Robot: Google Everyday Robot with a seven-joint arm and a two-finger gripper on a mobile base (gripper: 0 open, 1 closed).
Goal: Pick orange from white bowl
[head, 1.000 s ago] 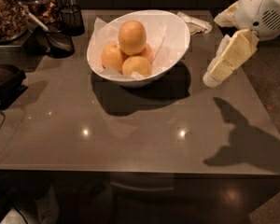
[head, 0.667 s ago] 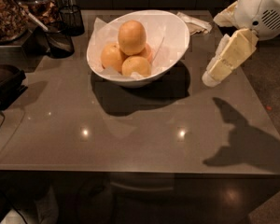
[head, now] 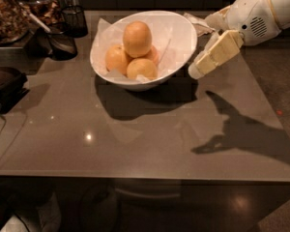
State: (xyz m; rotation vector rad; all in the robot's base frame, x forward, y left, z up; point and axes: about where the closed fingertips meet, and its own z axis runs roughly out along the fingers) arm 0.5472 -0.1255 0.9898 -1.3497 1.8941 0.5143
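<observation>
The orange, the biggest pale yellow-orange fruit, lies on top of three smaller oranges in the white bowl. The bowl is lined with white paper and stands at the back middle of the grey table. My gripper hangs at the bowl's right side, close to its outer wall and above rim height, pointing down and left. It holds nothing. The white arm comes in from the top right.
A dark mesh cup and a black scoop stand left of the bowl. A container of brown pieces sits at the far left, a black object below it. Crumpled white paper lies behind the bowl.
My gripper has moved left, from clear of the bowl to right beside its right wall. The oranges and bowl have not moved.
</observation>
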